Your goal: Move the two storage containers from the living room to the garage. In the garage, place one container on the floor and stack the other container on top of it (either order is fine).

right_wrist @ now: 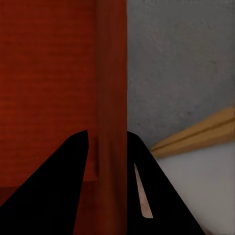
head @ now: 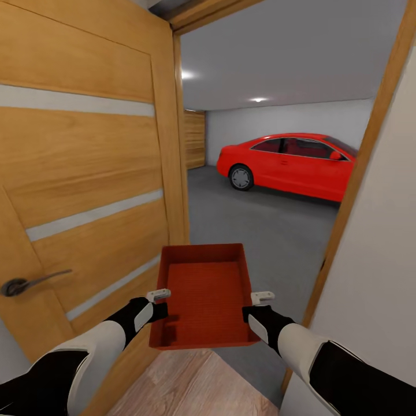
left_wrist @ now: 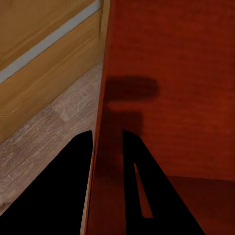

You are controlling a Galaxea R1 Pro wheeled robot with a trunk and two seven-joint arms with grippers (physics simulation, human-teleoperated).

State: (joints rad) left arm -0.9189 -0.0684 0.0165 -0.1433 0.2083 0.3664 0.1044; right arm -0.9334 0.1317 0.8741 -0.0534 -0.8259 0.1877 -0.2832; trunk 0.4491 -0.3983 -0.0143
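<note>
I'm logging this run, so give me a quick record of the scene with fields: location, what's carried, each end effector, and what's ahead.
location: doorway into the garage, beside the open wooden door
carried: one storage container, open-top, empty
left end effector: shut on the container's left wall
right end effector: shut on the container's right wall
ahead: grey concrete floor, red car

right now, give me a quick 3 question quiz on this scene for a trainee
1. True or false: the storage container rests on the garage floor.
2. What grips the container's side walls?
3. The red car stands: A) beyond the doorway B) behind the robot C) on wood planks.

Key:
1. False; it is held up in the doorway.
2. The left gripper and the right gripper, one wall each.
3. A
</note>
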